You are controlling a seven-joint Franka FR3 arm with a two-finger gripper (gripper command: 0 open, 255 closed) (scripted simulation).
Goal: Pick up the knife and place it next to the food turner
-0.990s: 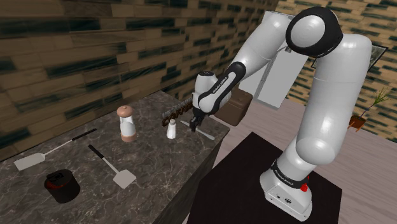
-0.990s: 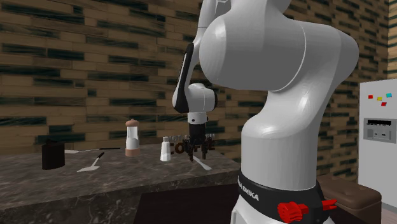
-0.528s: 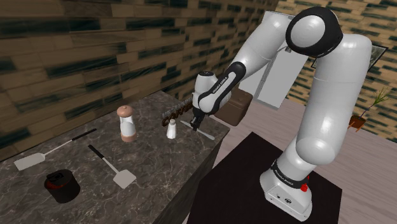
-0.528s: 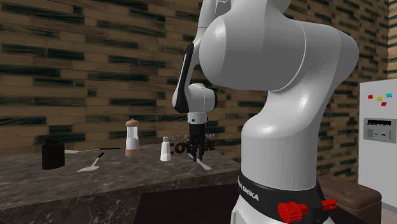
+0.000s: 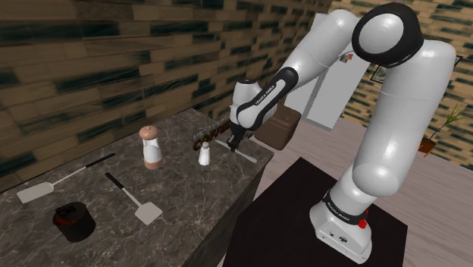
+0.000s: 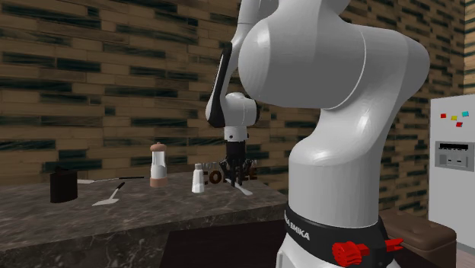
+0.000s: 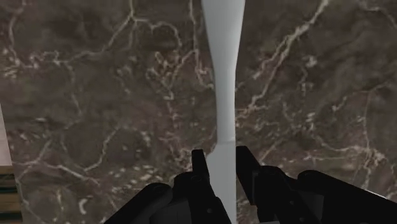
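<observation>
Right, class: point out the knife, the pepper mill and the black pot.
knife (image 7: pixel 224 95), wrist view, mid-length
pepper mill (image 5: pixel 152 152), shoulder view, white body
black pot (image 5: pixel 73 227), shoulder view, side wall

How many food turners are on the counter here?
2. The left turner lies at the shoulder view's far left, above the black pot. The right turner lies to the pot's right. None seems to be hidden.
</observation>
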